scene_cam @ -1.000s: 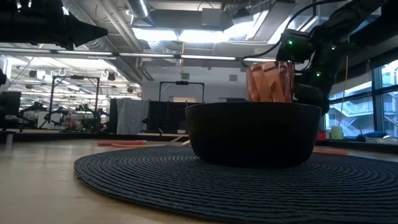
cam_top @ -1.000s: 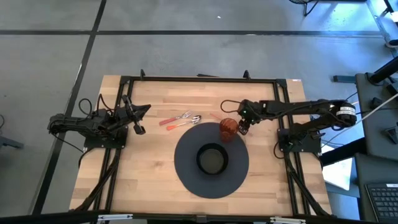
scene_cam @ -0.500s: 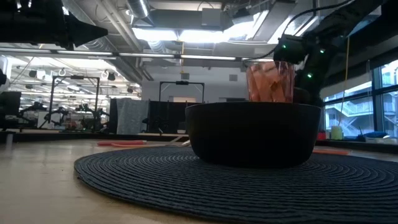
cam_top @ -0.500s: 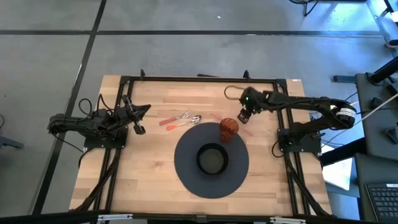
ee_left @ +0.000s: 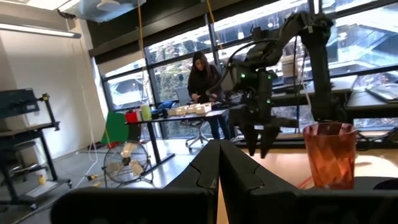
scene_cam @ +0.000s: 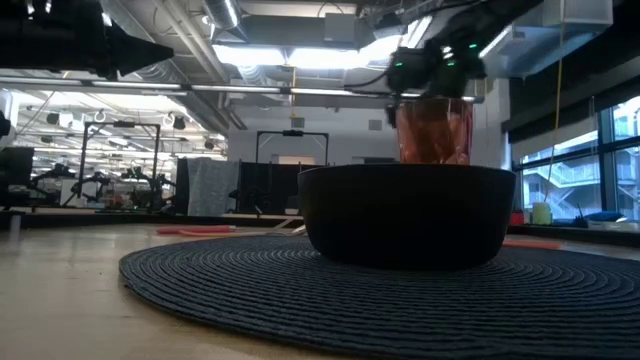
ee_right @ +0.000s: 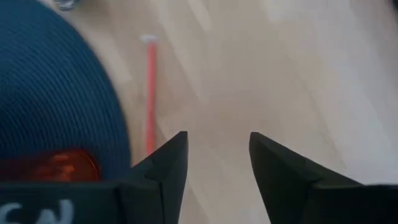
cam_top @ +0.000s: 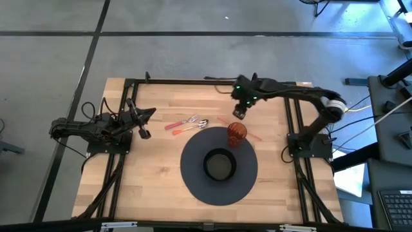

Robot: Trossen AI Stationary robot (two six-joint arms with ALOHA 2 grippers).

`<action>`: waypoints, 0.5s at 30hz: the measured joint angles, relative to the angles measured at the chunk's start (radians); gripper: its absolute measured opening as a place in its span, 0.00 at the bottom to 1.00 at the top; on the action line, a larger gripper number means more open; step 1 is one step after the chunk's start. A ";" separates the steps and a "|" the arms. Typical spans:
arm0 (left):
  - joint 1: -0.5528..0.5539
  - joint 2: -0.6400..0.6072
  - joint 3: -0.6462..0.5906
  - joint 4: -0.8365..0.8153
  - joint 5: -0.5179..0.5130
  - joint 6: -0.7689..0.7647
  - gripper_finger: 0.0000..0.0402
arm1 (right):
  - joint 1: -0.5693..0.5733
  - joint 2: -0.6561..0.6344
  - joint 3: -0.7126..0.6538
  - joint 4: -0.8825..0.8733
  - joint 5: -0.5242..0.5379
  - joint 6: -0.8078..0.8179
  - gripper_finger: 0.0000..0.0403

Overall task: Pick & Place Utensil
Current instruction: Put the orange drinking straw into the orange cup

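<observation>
Wood top, high: right gripper (cam_top: 239,113) apart, empty, above cup (cam_top: 236,133); utensils (cam_top: 187,123) beside mat (cam_top: 219,165); left gripper (cam_top: 145,134) shut, parked.
Low: cup behind bowl (scene_cam: 407,214).
Right wrist: fingers (ee_right: 165,163) parted, pink stick (ee_right: 150,93) below.
Risk: descent clipping cup, toppling it.

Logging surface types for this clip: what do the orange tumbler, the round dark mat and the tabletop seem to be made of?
The orange tumbler looks like translucent plastic or tinted glass: light passes through it. The round dark mat appears woven, with ribbed concentric cords in the low view. The tabletop looks like pale wood with plank seams and a matte finish.
</observation>
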 joint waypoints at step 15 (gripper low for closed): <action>0.000 0.000 0.000 -0.006 -0.032 0.060 0.01 | 0.071 0.261 0.205 0.026 -0.069 -0.083 0.57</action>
